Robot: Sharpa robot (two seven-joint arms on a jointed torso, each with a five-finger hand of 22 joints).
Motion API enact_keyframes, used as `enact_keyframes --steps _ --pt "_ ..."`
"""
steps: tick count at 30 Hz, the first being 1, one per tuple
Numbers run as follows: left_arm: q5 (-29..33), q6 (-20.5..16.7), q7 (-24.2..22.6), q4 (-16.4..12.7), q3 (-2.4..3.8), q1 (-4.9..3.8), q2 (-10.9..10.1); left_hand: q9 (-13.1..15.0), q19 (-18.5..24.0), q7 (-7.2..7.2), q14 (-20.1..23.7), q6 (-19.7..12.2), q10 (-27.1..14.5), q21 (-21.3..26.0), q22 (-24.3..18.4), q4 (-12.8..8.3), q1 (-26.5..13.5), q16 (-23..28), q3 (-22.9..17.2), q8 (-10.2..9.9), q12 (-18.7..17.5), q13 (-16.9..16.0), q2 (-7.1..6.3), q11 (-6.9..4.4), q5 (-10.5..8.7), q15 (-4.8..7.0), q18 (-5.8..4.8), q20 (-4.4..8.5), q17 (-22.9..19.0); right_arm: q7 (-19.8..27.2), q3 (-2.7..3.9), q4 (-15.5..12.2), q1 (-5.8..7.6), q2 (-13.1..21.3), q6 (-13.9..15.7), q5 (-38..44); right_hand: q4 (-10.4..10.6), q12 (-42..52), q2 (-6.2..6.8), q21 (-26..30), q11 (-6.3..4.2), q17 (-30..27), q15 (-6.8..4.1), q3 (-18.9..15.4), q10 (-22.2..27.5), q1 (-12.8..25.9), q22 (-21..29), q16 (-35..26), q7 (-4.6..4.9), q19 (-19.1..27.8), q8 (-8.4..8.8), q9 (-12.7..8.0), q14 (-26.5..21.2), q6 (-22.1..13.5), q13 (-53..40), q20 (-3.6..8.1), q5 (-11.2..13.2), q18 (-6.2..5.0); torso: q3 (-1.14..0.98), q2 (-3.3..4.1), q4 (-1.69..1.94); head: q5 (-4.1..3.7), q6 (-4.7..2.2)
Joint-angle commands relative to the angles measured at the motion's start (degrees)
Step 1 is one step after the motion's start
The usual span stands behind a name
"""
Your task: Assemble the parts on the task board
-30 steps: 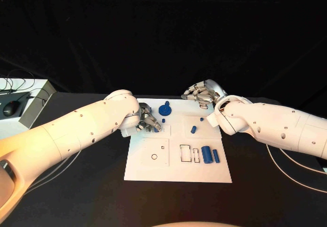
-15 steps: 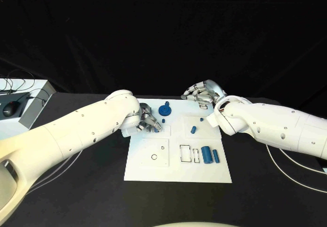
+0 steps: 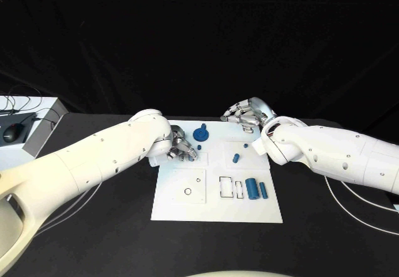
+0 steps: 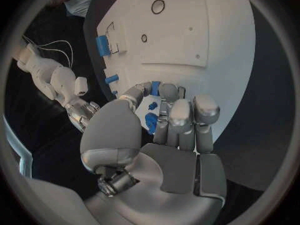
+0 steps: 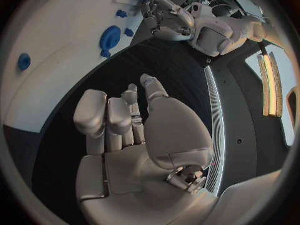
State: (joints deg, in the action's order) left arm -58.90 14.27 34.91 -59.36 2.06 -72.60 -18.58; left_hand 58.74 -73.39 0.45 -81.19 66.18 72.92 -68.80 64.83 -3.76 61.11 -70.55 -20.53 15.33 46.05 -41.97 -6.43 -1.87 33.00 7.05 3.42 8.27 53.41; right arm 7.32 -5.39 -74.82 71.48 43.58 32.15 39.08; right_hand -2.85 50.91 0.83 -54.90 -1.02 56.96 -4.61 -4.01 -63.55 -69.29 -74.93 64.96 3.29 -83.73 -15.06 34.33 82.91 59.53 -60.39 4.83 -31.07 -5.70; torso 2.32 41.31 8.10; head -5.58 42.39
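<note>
Your left hand (image 3: 180, 149) is at the task board (image 3: 216, 209)'s far-left corner, fingers curled over a small blue part (image 4: 150, 121), grip unclear; right hand (image 3: 244, 115) is loosely curled and empty off the far edge — confirm the pinch before lifting.

You had a black cloth backdrop (image 3: 199, 52) behind the matte black table (image 3: 100, 242), with a pale grey box (image 3: 29, 130) at its left edge.

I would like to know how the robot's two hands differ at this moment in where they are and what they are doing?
The left hand is over the task board, its fingers curled at a small blue part. The right hand hangs beyond the board's far edge over black table, fingers loosely bent, holding nothing. Both are silver hands on white arms.
</note>
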Motion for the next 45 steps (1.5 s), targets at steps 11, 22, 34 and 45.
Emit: enact_keyframes --steps 11,22,34,45 --pt "1.4 -2.1 -0.3 0.2 -0.09 0.23 0.1 -10.6 1.4 0.31 0.9 -0.3 0.0 3.1 -2.1 0.5 5.2 2.1 1.4 -7.6 0.3 0.1 2.65 -1.87 -0.06 -0.65 0.86 -0.99 -2.2 0.2 0.02 0.0 0.01 0.0 -1.0 0.6 0.1 -0.3 -0.17 0.1 -0.08 0.0 -0.18 0.2 -0.3 0.6 -7.1 -0.2 -0.03 -3.9 0.21 0.1 0.0 0.4 -0.1 0.73 -0.2 0.36 -0.02 -0.03 0.04 -0.08 0.07" --pt "2.1 -2.3 -0.3 0.0 -0.08 0.23 0.0 -14.6 1.7 1.55 1.0 -0.5 -0.9 3.6 -1.9 -1.3 6.1 2.4 -4.6 -7.6 -0.4 1.4 1.92 -1.25 0.04 -1.17 1.77 -1.78 -2.0 0.2 0.02 0.1 0.01 -0.1 -1.2 0.6 0.2 -0.4 -0.22 0.3 -0.07 -0.1 -0.18 0.2 -0.3 0.7 -7.1 -0.3 -0.02 -3.9 0.27 0.1 0.0 0.4 -0.1 0.74 -0.3 0.35 0.04 -0.01 0.02 -0.07 0.01" --pt "3.4 -2.9 -0.7 -0.4 -0.07 0.23 -0.2 -12.1 1.3 1.37 0.8 -1.1 0.0 3.0 -0.9 -2.0 5.2 2.2 -9.8 -4.8 -0.2 2.3 0.38 -1.56 0.15 -1.0 1.73 -1.64 -1.3 0.2 0.02 0.2 0.01 -0.2 -1.5 0.7 0.2 -0.4 -0.22 0.3 -0.07 -0.1 -0.18 0.2 -0.3 0.7 -7.1 -0.3 -0.02 -3.9 0.27 0.1 0.0 0.4 -0.1 0.74 -0.3 0.35 0.0 -0.01 0.03 -0.11 -0.02" --pt "4.4 -2.0 -0.7 -0.9 -0.04 0.23 -0.5 -10.7 0.7 0.88 0.6 -0.5 0.9 2.4 0.1 -2.8 4.2 1.8 -12.1 -3.4 -0.4 2.7 -0.86 -1.96 0.62 -0.73 1.34 -1.24 -0.8 0.1 0.02 0.3 0.01 -0.3 -1.6 0.7 0.2 -0.4 -0.22 0.3 -0.07 -0.1 -0.18 0.2 -0.3 0.7 -7.1 -0.3 -0.02 -3.9 0.27 0.1 0.0 0.4 -0.1 0.74 -0.3 0.35 -0.03 -0.04 0.01 -0.15 -0.03"
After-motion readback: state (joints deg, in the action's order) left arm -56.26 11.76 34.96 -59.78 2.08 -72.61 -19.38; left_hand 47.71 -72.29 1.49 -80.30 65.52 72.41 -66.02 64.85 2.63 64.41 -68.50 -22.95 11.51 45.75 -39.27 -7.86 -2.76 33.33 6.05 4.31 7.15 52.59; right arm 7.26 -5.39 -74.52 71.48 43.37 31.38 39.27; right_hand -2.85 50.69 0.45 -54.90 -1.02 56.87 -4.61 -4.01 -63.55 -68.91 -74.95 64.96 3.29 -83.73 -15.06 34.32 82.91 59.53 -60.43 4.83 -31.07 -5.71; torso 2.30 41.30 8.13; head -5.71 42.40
